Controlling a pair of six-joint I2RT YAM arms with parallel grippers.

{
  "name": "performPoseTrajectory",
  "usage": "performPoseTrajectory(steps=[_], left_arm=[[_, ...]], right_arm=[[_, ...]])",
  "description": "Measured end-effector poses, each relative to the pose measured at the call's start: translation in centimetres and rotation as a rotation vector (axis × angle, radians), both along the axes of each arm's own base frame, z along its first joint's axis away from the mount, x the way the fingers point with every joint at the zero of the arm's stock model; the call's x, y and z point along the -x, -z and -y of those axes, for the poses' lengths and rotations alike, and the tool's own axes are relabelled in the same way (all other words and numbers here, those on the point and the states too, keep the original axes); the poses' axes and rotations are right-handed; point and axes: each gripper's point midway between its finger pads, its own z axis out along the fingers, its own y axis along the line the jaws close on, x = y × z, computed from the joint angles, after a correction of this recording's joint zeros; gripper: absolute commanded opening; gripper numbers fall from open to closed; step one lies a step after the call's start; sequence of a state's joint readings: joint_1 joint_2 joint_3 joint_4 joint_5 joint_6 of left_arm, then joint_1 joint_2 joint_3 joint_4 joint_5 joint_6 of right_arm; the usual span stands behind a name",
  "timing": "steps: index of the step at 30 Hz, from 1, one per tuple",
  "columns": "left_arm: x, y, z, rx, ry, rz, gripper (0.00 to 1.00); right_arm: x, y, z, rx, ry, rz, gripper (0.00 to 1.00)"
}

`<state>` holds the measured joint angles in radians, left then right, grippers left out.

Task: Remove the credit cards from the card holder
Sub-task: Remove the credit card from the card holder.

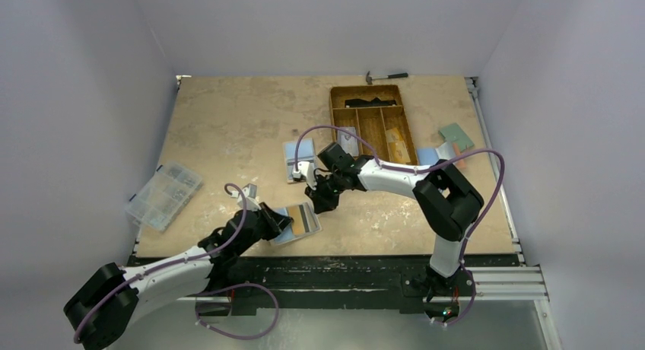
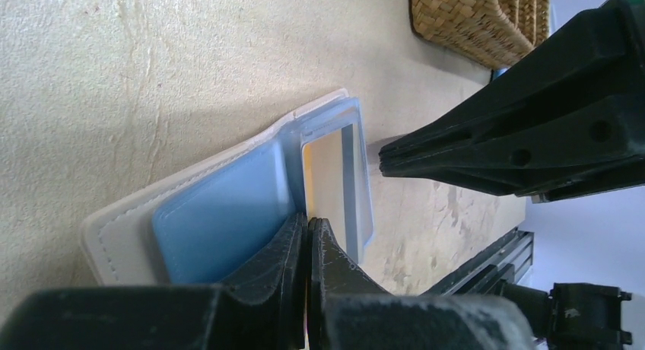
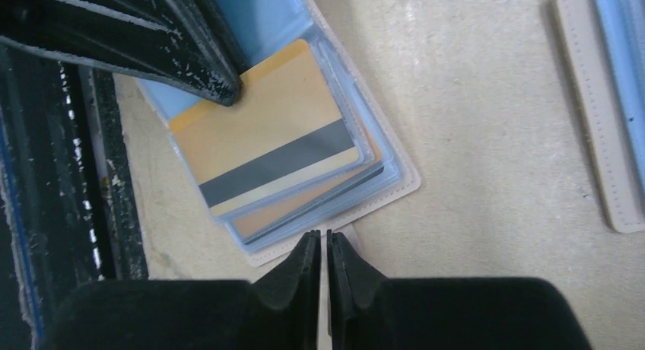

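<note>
The step in hand looked like drawing the top card [image 3: 266, 129] from its clear sleeve while the holder [image 3: 409, 184] was pinned flat. To do it well, the left gripper [image 2: 308, 222] should bear down on the holder and not on the card being drawn. In the right wrist view its tip sat on the middle of that card's long edge, which could hold the card back. The right gripper [image 3: 322, 240] would need to part wider and come in low. It should nip only the card's edge, not the sleeve or the tan cover. Then it should pull flat along the sleeve's mouth; which side that mouth faced I could not tell. A lifting pull would likely drag the whole holder.

The left gripper's fingers were pressed together, their tip down on the open holder near its fold, pinching nothing that I could see. The right gripper's fingers stood barely parted, a slit of table showing between them and nothing held.

From above, the holder [image 1: 304, 219] lay open near the table's near edge, at 3 o'clock of the left gripper [image 1: 283, 222] and touching it. It was at 7 o'clock of the right gripper [image 1: 321, 204]. In the right wrist view the holder's edge was just beside the fingertips at 12 o'clock, the card at 11. Farther off lay a second wallet [image 1: 298, 158].
</note>
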<state>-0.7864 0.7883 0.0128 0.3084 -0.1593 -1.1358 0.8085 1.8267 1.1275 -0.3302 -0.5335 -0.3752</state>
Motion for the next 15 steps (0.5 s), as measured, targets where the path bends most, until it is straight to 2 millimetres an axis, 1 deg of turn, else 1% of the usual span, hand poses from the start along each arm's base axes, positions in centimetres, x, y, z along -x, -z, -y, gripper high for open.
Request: performPoseTrajectory(steps=[6, 11, 13, 15], left_arm=[[0.6, 0.8, -0.2, -0.089, 0.072, 0.023, 0.00], [0.4, -0.3, 0.4, -0.151, 0.156, 0.092, 0.00], [0.3, -0.6, 0.6, -0.169, 0.184, 0.117, 0.00], [0.3, -0.9, 0.8, -0.190, 0.211, 0.139, 0.00]], right_arm=[[1.2, -0.2, 0.2, -0.019, -0.061, -0.041, 0.34], [1.8, -0.8, 0.6, -0.033, -0.113, -0.069, 0.47], [1.7, -1.4, 0.9, -0.053, -0.128, -0.070, 0.51], [1.4, -2.5, 1.4, -0.079, -0.133, -0.059, 0.55]])
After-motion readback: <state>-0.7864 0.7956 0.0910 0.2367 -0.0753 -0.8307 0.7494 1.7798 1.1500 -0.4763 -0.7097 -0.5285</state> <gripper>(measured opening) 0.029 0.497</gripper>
